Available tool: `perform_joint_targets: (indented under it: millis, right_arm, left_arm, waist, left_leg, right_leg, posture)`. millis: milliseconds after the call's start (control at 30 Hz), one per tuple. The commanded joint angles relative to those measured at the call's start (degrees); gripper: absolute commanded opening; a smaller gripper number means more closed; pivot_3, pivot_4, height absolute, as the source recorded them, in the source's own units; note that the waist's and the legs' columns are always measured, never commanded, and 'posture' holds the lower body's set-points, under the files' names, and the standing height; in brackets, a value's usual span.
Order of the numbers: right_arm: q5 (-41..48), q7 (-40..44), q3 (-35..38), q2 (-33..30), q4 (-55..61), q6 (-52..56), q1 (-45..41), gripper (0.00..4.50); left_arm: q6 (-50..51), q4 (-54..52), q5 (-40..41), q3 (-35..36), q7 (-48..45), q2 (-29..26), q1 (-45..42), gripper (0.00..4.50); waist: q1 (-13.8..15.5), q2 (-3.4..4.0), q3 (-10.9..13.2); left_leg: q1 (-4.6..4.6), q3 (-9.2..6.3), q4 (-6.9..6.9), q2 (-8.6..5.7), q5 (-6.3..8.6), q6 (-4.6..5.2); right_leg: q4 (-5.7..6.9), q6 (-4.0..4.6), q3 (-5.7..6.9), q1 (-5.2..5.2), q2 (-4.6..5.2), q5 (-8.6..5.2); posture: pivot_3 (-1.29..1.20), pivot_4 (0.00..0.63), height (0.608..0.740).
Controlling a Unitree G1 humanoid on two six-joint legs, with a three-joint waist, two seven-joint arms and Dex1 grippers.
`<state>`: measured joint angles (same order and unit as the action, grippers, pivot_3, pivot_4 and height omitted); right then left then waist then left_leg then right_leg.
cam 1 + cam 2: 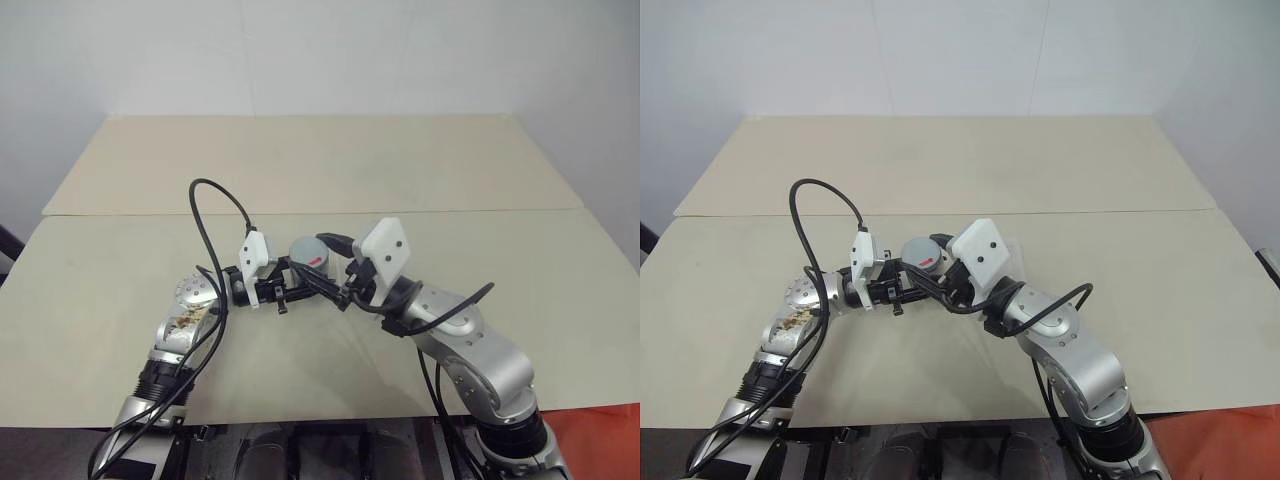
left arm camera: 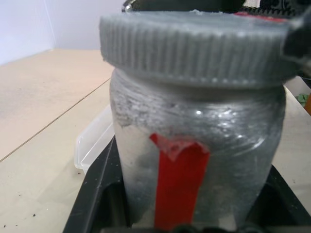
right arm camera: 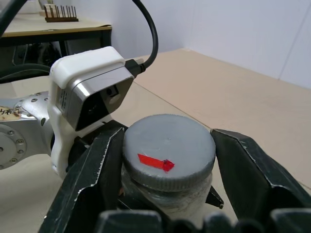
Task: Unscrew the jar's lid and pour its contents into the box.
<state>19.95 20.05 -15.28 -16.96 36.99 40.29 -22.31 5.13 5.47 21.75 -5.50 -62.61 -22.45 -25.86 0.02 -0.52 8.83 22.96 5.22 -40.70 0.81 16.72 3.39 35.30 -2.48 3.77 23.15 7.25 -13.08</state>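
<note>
From the left eye: both arms meeting over the near half of a beige table, in front of the seam between its two boards. Left gripper pointing across toward the right arm, clamped around the jar, held upright off the table. Grey lid on top, still screwed on, red mark facing up. Right gripper reaching in from the other side at lid height, its black fingers in view beside its white wrist camera. From the right eye: same meeting of arms, lid showing between the two white camera housings, and a faint clear rim of the box peeking out just behind the right wrist, resting on the table. From the left wrist: jar pinned between the black fingers, cloudy glass with a red tape strip down the front, ribbed lid seated squarely on the neck; box on the table beyond the jar. Contents not discernible through the cloudy wall. From the right wrist: lid sitting between the two black fingers, which stand on either side at its rim, not yet closed onto it, with a sliver of gap visible on one side.
</note>
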Motion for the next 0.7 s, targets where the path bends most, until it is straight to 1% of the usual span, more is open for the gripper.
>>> perform_joint_targets:
  millis: [33, 167, 300, 400, 500, 567, 700]
  right_arm:
    - [-0.61, 0.07, 0.8, -0.35, 0.62, 0.24, -0.85, 2.77]
    - [0.28, 2.83, 1.8, -1.86, -0.26, -0.67, -1.03, 2.77]
    - [4.22, 12.27, 4.24, -7.13, -2.04, -3.14, -1.59, 2.77]
    - [9.24, 19.78, 6.99, -10.73, -4.46, -3.81, -2.9, 2.77]
    - [16.04, 33.09, 9.08, -15.66, -9.27, -4.74, -5.71, 2.77]
    - [18.53, 41.85, 8.68, -18.37, -13.98, -5.71, -8.5, 2.77]
    - [19.52, 57.29, 6.24, -19.2, -25.93, -10.11, -15.04, 2.77]
  left_arm:
    - [-0.46, -2.12, 1.24, 0.79, -0.85, -0.37, 0.37, 1.97]
    - [-0.33, -2.33, 1.56, 0.7, -2.01, -0.86, 0.42, 1.97]
    - [0.92, -3.94, 3.15, 0.75, -4.78, -2.1, 0.71, 1.97]
    - [2.61, -6.67, 4.93, 1.0, -7.07, -3.34, 1.45, 1.97]
    - [3.67, -10.67, 6.13, 0.46, -9.28, -4.82, 2.81, 1.97]
    - [4.76, -12.55, 7.26, 0.17, -10.42, -5.46, 3.19, 1.97]
    - [5.82, -14.47, 8.07, -0.41, -11.23, -6.12, 3.08, 1.97]
  waist:
    - [-0.01, 0.0, 0.0]
    - [-0.07, 0.0, 0.0]
    - [-0.03, 0.0, 0.0]
    - [-0.08, 0.0, 0.0]
    - [-0.19, 0.0, 0.0]
    - [-0.22, 0.0, 0.0]
    - [-0.24, 0.0, 0.0]
  left_leg:
    - [0.0, 0.0, 0.0, 0.0, 0.0, 0.0]
    - [0.0, 0.0, 0.0, 0.0, 0.0, 0.0]
    - [0.0, 0.0, 0.0, 0.0, 0.0, 0.0]
    - [0.01, -0.02, 0.01, 0.01, 0.01, 0.01]
    - [-0.01, -0.01, 0.01, 0.04, 0.01, 0.02]
    - [-0.02, -0.01, 0.0, 0.07, 0.04, 0.06]
    - [-0.06, -0.01, -0.01, 0.09, 0.06, 0.1]
  right_leg:
    - [0.0, 0.0, 0.0, 0.0, 0.0, 0.0]
    - [0.0, 0.0, 0.0, 0.0, 0.0, 0.0]
    - [-0.02, 0.0, 0.0, -0.01, 0.0, 0.0]
    - [-0.05, 0.0, 0.01, -0.01, 0.0, 0.0]
    - [-0.05, 0.0, -0.01, -0.03, 0.0, 0.0]
    - [-0.07, 0.0, -0.02, -0.04, 0.0, 0.0]
    - [-0.09, 0.01, -0.06, -0.06, 0.0, 0.0]
  posture:
    - [0.0, 0.15, 0.74]
    - [0.0, 0.15, 0.74]
    - [0.0, 0.15, 0.74]
    - [0.0, 0.15, 0.74]
    - [0.0, 0.15, 0.74]
    - [0.0, 0.15, 0.74]
    - [0.0, 0.15, 0.74]
